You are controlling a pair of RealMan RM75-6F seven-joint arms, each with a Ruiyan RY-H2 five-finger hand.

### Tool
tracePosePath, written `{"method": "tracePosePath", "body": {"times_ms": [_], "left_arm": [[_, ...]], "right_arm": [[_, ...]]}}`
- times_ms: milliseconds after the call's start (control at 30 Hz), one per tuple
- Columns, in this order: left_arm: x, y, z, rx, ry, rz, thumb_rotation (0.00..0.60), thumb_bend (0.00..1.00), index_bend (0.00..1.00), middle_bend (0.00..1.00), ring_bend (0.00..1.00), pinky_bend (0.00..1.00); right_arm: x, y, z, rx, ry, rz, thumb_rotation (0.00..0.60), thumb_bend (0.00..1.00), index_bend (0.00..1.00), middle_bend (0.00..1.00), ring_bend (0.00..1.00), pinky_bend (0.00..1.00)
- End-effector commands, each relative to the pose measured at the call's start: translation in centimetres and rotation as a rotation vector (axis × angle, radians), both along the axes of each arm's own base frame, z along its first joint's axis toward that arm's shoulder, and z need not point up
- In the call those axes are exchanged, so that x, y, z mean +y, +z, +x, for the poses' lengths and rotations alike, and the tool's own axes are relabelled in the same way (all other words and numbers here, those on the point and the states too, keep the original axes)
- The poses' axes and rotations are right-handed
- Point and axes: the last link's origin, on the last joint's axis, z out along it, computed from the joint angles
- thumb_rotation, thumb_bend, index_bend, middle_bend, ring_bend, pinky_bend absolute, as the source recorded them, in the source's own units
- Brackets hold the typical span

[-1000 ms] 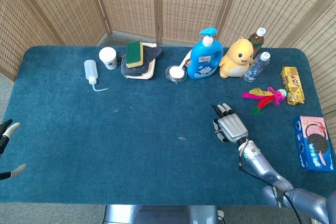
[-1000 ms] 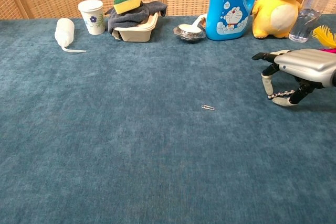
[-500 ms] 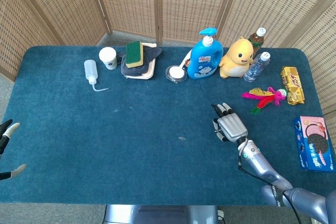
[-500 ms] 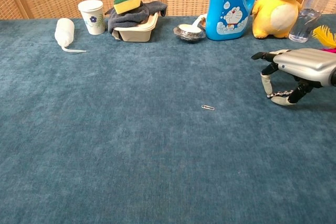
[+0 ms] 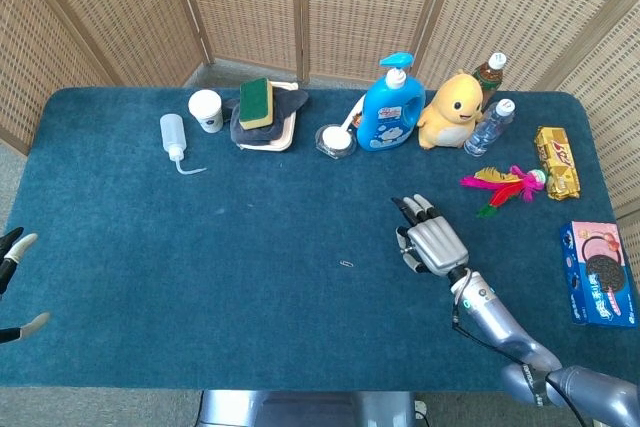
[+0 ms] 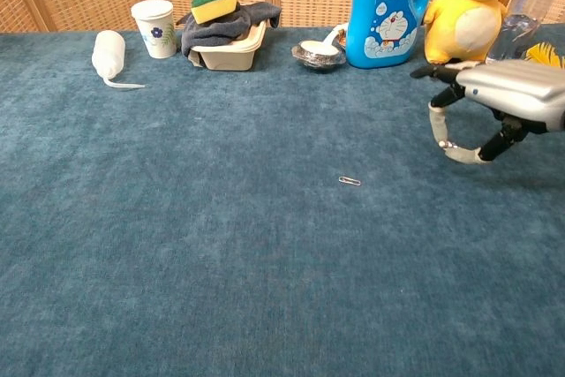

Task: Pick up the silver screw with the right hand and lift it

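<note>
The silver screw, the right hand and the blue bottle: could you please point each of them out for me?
silver screw [image 6: 350, 181], chest view, middle of its shaft, lying on the cloth.
right hand [image 5: 432, 244], head view, back of the hand.
blue bottle [image 5: 386, 119], head view, front label.

A folding screen [image 5: 330, 7] of woven wicker panels in wooden frames stands behind the surface [image 5: 200, 277] and angles forward around both of its far corners. The surface is covered in dark teal, carpet-like cloth with rounded corners. Grey floor [image 5: 225, 74] shows in a narrow strip at the foot of the screen. The light is even and bright, with soft shadows.
</note>
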Motion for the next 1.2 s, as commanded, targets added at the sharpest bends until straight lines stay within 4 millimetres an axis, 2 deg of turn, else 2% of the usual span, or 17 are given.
{"method": "tracePosePath", "body": {"times_ms": [33, 267, 567, 867, 1033, 1200], "left_arm": [[0.0, 0.0, 0.0, -0.001, -0.001, 0.000, 0.600, 0.27, 0.00, 0.00, 0.00, 0.00], [0.0, 0.1, 0.0, -0.006, -0.002, 0.000, 0.600, 0.27, 0.00, 0.00, 0.00, 0.00], [0.0, 0.3, 0.0, -0.016, -0.007, -0.003, 0.600, 0.27, 0.00, 0.00, 0.00, 0.00], [-0.1, 0.3, -0.1, -0.024, -0.006, -0.010, 0.600, 0.27, 0.00, 0.00, 0.00, 0.00], [-0.1, 0.2, -0.1, -0.025, -0.009, -0.017, 0.600, 0.27, 0.00, 0.00, 0.00, 0.00], [0.0, 0.0, -0.2, -0.023, -0.009, -0.027, 0.600, 0.27, 0.00, 0.00, 0.00, 0.00]], "right_arm": [[0.5, 1.0, 1.1, -0.024, 0.038, -0.010, 0.600, 0.46, 0.58, 0.00, 0.00, 0.04], [1.7, 2.1, 3.8, -0.070, 0.101, -0.001, 0.600, 0.46, 0.58, 0.00, 0.00, 0.04], [3.0, 3.2, 8.4, -0.091, 0.189, 0.000, 0.600, 0.46, 0.58, 0.00, 0.00, 0.04], [2.8, 3.6, 12.8, -0.108, 0.212, 0.002, 0.600, 0.46, 0.59, 0.00, 0.00, 0.04], [2.3, 2.9, 14.2, -0.075, 0.209, 0.000, 0.600, 0.47, 0.59, 0.00, 0.00, 0.04], [2.0, 2.0, 14.7, -0.062, 0.178, 0.009, 0.600, 0.47, 0.59, 0.00, 0.00, 0.05]]}}
